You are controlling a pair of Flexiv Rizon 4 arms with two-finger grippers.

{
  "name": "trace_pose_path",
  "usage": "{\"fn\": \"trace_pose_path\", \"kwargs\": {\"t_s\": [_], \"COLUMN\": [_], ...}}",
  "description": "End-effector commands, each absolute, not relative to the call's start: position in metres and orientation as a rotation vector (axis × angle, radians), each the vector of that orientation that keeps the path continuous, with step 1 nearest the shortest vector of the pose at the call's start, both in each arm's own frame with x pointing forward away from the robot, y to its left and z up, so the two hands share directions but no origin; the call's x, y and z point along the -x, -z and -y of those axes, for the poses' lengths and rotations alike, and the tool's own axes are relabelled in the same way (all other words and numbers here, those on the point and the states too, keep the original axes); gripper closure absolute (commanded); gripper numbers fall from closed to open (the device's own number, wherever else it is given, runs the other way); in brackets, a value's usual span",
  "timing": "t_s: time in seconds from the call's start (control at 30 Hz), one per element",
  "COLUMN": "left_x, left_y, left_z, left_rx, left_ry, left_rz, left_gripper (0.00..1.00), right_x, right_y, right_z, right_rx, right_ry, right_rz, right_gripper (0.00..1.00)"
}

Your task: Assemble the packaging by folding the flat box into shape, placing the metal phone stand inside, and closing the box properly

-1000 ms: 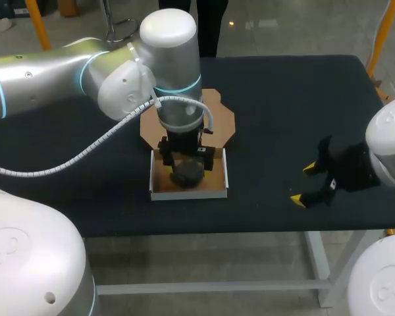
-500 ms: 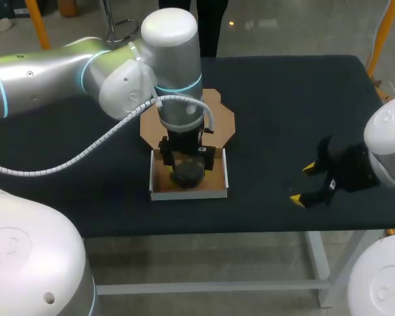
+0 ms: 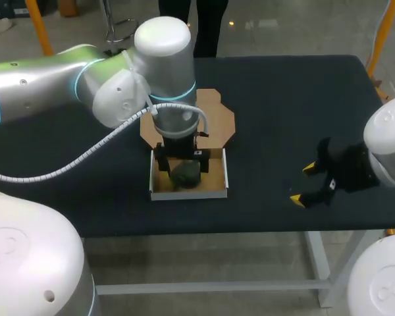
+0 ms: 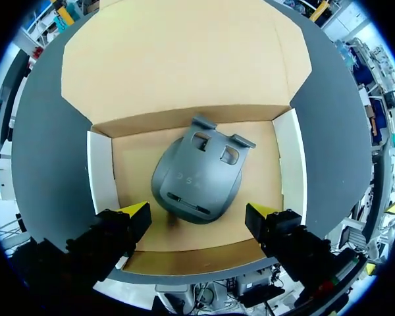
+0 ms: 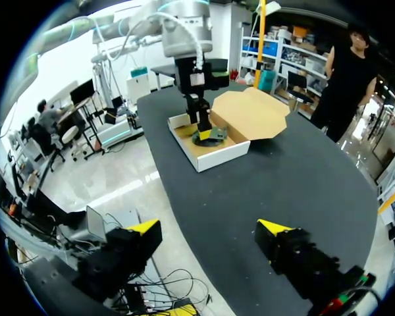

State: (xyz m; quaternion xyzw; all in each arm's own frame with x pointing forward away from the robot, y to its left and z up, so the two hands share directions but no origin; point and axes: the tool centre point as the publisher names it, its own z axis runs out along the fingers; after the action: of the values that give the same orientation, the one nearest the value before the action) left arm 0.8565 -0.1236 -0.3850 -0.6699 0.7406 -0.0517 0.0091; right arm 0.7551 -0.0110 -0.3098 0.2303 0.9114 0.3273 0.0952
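Overhead and both wrist views share the box [image 3: 188, 193].

The box [image 4: 178, 72] is matt brown cardboard, white outside. The phone stand [image 4: 196, 176] is smooth dull-grey metal. The worktop [image 3: 296, 105] looks matt black.

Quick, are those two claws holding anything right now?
Left gripper: open, above the phone stand lying in the box.
Right gripper: open, empty.

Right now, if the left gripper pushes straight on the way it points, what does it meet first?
Probably the phone stand, lying on the box floor between the open fingers of the left gripper; depth is unclear.
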Motion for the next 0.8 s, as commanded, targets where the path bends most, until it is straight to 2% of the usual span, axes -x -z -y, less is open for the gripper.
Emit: {"fn": "trace_pose_path", "kwargs": {"t_s": [0.03,0.8], "left_x": [-0.848,-0.801], "left_y": [0.39,0.403], "left_z": [0.127,0.139], "left_rx": [2.094,2.176], "left_ry": [0.143,0.112], "left_rz": [-2.272,-2.198], "left_gripper": [0.0,0.0], "right_x": [-0.749,-0.749], "right_y": [0.309,0.309], "right_z": [0.008,0.008], "right_rx": [-0.689,-0.689], "right_ry": [-0.945,-0.945], "right_rz": [-2.678,-2.678], "right_gripper": [0.0,0.0]}}
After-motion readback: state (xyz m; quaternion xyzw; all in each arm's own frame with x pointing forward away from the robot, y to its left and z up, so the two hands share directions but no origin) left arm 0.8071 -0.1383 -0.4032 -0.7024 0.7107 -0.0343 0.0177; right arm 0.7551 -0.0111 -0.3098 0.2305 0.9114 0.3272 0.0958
